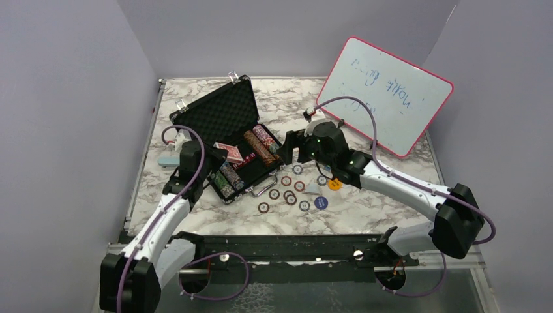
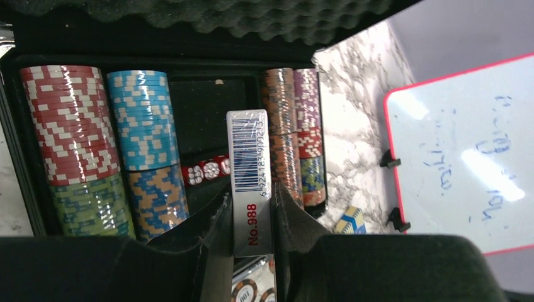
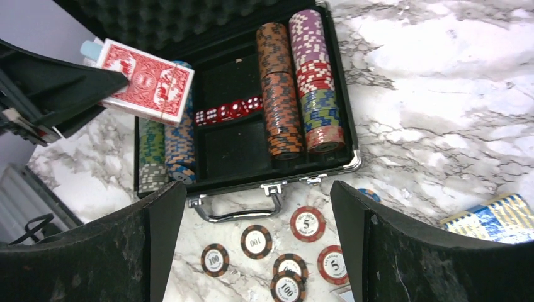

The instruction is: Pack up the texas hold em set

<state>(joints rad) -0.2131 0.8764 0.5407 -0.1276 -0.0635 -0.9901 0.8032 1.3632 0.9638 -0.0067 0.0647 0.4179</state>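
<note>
Left claw (image 2: 252, 202) pinches red deck (image 2: 250, 165); right claw (image 3: 258, 192) gapes.

Soft, even light from above; glare and dark foregrounds in your wrist views.

Your top view shows the marble table (image 1: 365, 215) evenly bright, with only faint shadows beside the arms, and it dims at 6 o'clock. In your left wrist view, two glare patches wash out the whiteboard (image 2: 466, 189) at 3 o'clock. The chip stacks (image 2: 69, 126) and the wrapped card deck (image 2: 250, 157) carry shiny streaks, and the left gripper (image 2: 252, 192) at 6 o'clock is near-black. In your right wrist view the briefcase (image 3: 236, 145) interior swallows detail, and the right gripper (image 3: 256, 185) looks soft.
</note>
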